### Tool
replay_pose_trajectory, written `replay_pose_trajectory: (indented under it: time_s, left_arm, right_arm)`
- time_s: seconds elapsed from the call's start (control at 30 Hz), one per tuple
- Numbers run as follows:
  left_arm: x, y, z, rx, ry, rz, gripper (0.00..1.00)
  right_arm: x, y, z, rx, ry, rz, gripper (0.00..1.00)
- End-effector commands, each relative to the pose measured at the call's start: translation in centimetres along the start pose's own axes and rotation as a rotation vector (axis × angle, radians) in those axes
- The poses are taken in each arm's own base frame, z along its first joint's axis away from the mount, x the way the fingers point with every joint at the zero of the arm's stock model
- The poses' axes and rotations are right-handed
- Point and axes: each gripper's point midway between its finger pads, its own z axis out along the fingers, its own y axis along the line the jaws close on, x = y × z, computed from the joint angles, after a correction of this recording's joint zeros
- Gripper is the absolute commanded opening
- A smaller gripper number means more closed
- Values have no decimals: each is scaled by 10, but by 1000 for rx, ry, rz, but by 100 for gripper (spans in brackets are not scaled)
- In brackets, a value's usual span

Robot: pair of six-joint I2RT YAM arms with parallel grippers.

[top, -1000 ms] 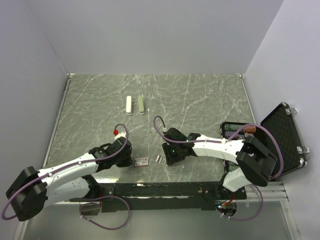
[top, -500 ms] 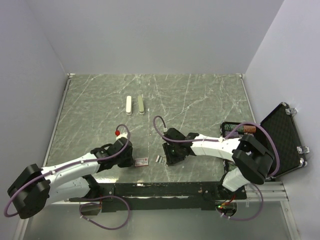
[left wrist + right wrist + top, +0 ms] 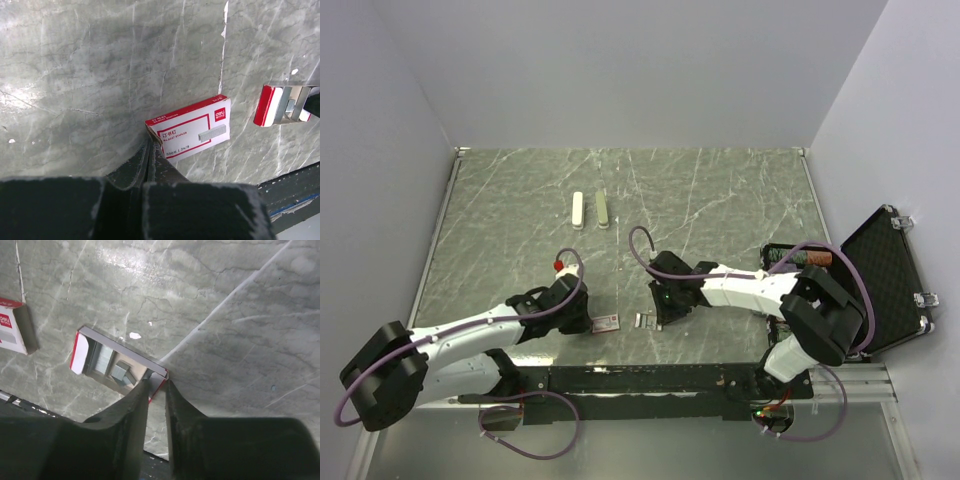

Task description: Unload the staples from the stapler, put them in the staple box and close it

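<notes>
- My left arm lies low and long over the worktop (image 3: 720, 200), forearm running out to the right from its base, wrist tipped down.
- My left end effector (image 3: 150, 139) is fully closed and holds nothing. Its joined tips sit at the near corner of the box (image 3: 192, 127); I cannot tell whether they touch it.
- The box lies flat just ahead of those tips, printed face up.
- My right arm is folded: the elbow stands out to the right beside the open black case (image 3: 890, 270), and the forearm reaches back leftward. The wrist turns down towards the near edge.
- My right end effector (image 3: 156, 385) has its jaws only narrowly apart, astride the near end wall of the tray (image 3: 80, 352). Part of that wall is in the gap, but I cannot tell whether the pads press on it.
- The staples (image 3: 102, 360) lie as grey strips inside the tray, just ahead and to the left of my right fingertips.
- From my left wrist the tray is off to the right of the box, apart from it.
- Two pale bars (image 3: 590, 210) lie side by side well beyond both end effectors, towards the far wall.
</notes>
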Motion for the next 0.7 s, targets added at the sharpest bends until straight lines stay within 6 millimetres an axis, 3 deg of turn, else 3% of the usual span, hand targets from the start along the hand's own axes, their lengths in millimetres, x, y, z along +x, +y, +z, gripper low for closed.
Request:
replay_pose_trajectory:
  time_s: [0.0, 0.37, 0.67]
  left_arm:
    - [-4, -10, 1, 36, -13, 8, 1]
    - [-11, -23, 8, 63, -18, 60, 1]
    - [-14, -34, 10, 92, -15, 88, 1]
  right_arm:
    - [-17, 0, 5, 15, -44, 11, 25]
    - [-31, -8, 3, 30, -79, 17, 1]
    - [-49, -11, -1, 40, -117, 15, 0]
